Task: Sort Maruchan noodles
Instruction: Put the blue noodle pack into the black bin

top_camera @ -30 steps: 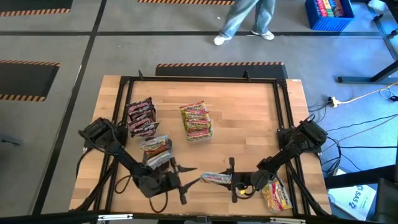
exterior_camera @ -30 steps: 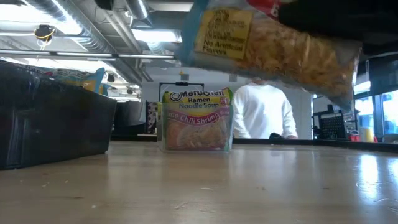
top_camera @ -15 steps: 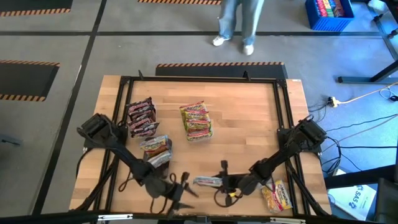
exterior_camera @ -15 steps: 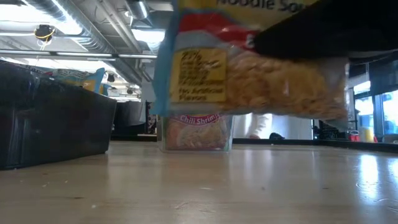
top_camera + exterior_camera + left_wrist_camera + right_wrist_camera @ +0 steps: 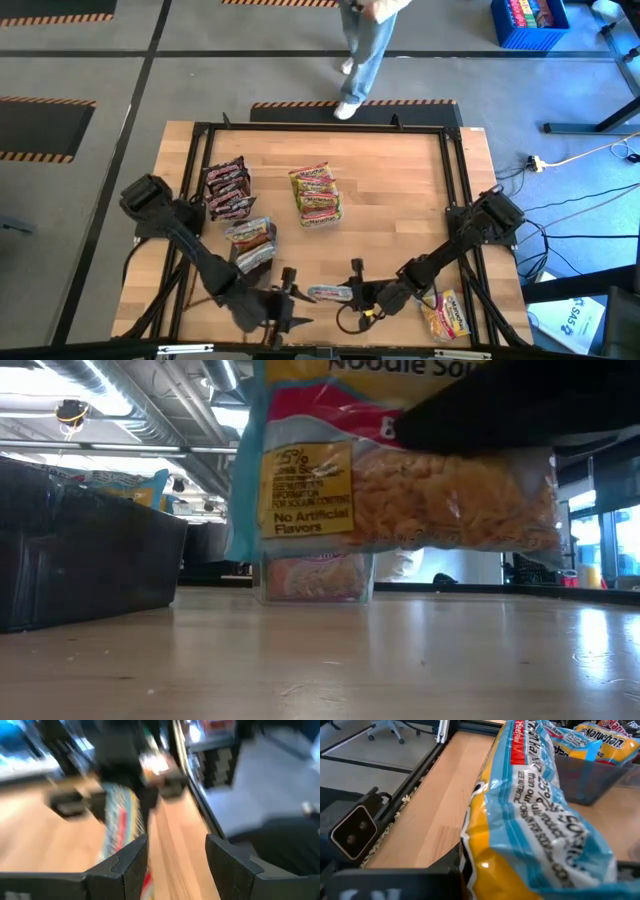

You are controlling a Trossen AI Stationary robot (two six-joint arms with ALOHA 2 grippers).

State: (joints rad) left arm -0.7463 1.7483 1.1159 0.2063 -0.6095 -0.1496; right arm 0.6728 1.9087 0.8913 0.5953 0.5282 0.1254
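My right gripper (image 5: pixel 353 290) is near the table's near edge, shut on a yellow-orange Maruchan packet with blue ends (image 5: pixel 328 293). The packet fills the low view (image 5: pixel 400 480) and the right wrist view (image 5: pixel 535 805). My left gripper (image 5: pixel 287 303) is open just left of the packet's free end. In the left wrist view its fingers (image 5: pixel 172 860) are apart, with the packet (image 5: pixel 120 825) beyond them. Three sorted lots rest on the table: maroon packets (image 5: pixel 227 190), yellow ones (image 5: pixel 316 195) and pale ones (image 5: pixel 250 240). My right gripper pinches the packet at its right end (image 5: pixel 343 292), coming nearly level from the table's right. A dark finger (image 5: pixel 500 410) lies across the packet's upper part. The packet is lifted clear of the table, stands on its long edge and sticks out toward my left gripper.
One more yellow packet (image 5: pixel 445 315) lies near the table's right near corner, under the right arm. A clear tray with packets (image 5: pixel 315 575) stands mid-table. A black frame rail (image 5: pixel 460 180) edges the table. A person (image 5: pixel 365 40) walks beyond the far edge.
My right gripper has carried the packet toward the table's left along the near edge, and the packet has tipped from slanted to more upright. My left gripper has shifted slightly toward the near edge. The person beyond the table has walked left.
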